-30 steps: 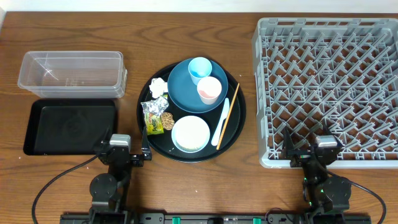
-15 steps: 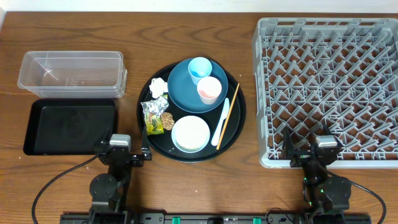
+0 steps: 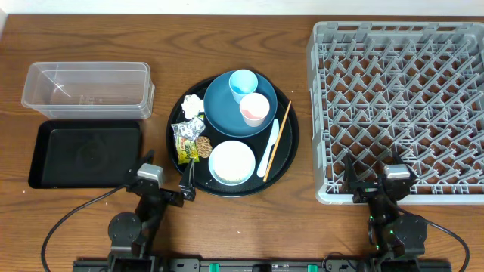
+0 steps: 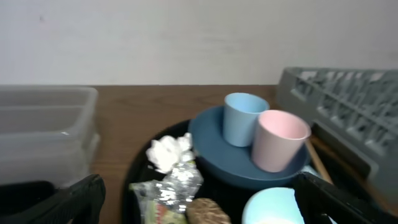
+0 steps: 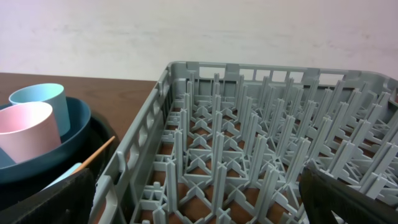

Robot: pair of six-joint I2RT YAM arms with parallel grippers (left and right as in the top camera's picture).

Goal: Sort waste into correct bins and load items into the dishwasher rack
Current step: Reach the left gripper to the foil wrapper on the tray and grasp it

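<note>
Brown wooden table [image 3: 227, 227], pale wall [image 4: 186, 37] behind. Round black tray [image 3: 290, 151] carrying blue plate [image 3: 219, 113] with pale blue cup [image 3: 243, 85] and pink cup [image 3: 255, 109], bowl [image 3: 231, 162], knife [image 3: 267, 151], chopstick [image 3: 277, 140], tissue [image 3: 193, 106], wrapper [image 3: 185, 140]; rice grains not discernible. Clear tub [image 3: 87, 89] and black bin [image 3: 83, 155] far left; grey rack [image 3: 401, 98] right, cropped overhead. Left gripper [image 3: 163, 178] beside round tray, right gripper [image 3: 376, 181] at rack edge, both spread wide, empty.

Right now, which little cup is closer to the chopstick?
The pink cup. It stands on the near right side of the blue plate, toward the wooden chopstick; the pale blue cup sits behind it, farther away.
</note>
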